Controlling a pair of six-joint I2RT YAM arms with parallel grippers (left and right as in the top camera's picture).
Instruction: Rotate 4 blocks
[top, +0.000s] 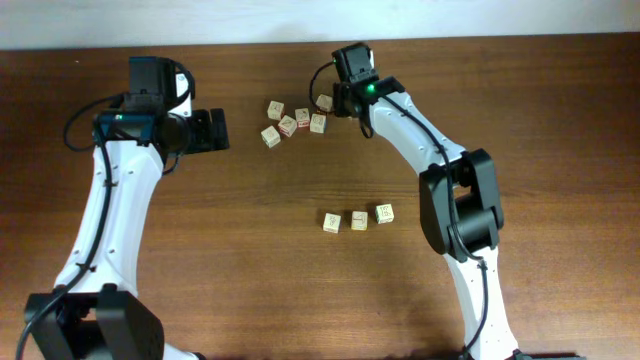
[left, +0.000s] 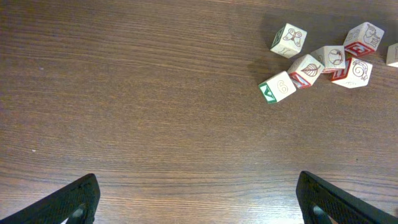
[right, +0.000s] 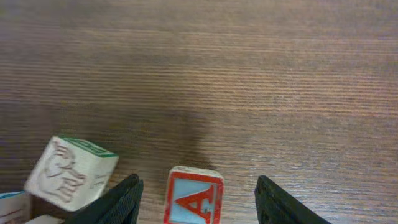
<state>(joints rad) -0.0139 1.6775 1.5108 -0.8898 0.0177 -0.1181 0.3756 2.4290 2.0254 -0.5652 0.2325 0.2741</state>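
Desk: a flat, matte board of dark brown wood grain; enough grip is expected for a cube to be set down without skating.
Left tool: the black fingers are spread fully apart with nothing between them; it is parked toward 10 o'clock of the desk.
Right tool: the black jaws are held apart and straddle the A block, with a gap on each side; nothing is clamped.
Cluster: pale wooden cubes with red and green prints are crowded at 11 o'clock.
Row of three: pale cubes are lined up at 5 o'clock and are judged to count among the four.
A block: it is found at 12 o'clock of the desk; a smooth, crisp-edged pale cube with a red-framed face and a red letter.
Step in hand: the jaws are best centred on opposite flat faces and closed squarely. The turn is best made clear of the green-edged cube at 9 o'clock.
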